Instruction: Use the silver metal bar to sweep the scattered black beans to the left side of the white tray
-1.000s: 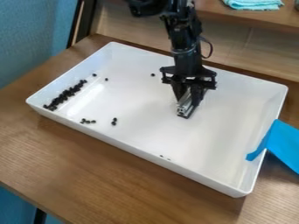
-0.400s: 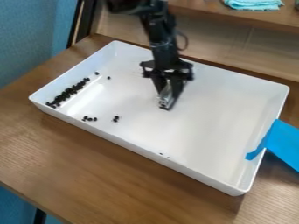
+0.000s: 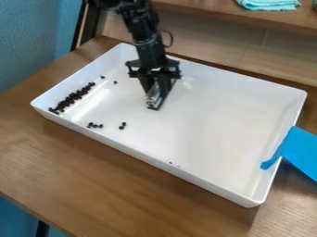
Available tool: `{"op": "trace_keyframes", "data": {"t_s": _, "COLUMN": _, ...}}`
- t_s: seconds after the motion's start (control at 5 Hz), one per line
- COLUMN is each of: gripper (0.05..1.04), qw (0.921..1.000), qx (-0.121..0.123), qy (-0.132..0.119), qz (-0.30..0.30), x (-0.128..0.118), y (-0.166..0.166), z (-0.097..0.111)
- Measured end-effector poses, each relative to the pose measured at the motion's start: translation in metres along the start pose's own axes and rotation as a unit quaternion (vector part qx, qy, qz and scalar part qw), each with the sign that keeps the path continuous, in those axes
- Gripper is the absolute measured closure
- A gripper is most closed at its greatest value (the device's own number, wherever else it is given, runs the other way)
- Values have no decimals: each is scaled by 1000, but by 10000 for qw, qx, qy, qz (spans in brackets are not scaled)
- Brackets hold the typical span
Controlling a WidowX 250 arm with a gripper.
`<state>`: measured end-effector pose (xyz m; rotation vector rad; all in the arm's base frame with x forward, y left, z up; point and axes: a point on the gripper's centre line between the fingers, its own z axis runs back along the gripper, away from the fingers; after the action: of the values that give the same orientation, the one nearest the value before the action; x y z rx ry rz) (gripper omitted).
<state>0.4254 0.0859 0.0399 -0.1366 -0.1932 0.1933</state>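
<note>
While the black two-finger gripper hangs inside the white rectangular tray, we record its fingers closed on a short silver-grey metal bar with a black lower edge; we cannot tell whether this touches the floor. We note small round black beads heaped along the tray's left end, with a few scattered nearby.

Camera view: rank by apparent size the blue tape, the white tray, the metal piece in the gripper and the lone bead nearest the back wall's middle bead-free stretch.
1. White tray
2. Blue tape, cut off by the view's edge
3. Metal piece
4. Lone bead
</note>
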Motion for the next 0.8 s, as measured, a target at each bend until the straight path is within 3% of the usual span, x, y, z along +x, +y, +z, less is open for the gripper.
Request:
{"op": "trace_keyframes", "data": {"t_s": 0.6, "gripper": 700, "qw": 9996, "qx": 29, "qy": -51, "qz": 261, "x": 0, "y": 52, "z": 15}}
{"op": "trace_keyframes", "data": {"t_s": 0.8, "gripper": 702, "qw": 9997, "qx": 38, "qy": 36, "qz": 233, "x": -8, "y": 72, "z": 19}}
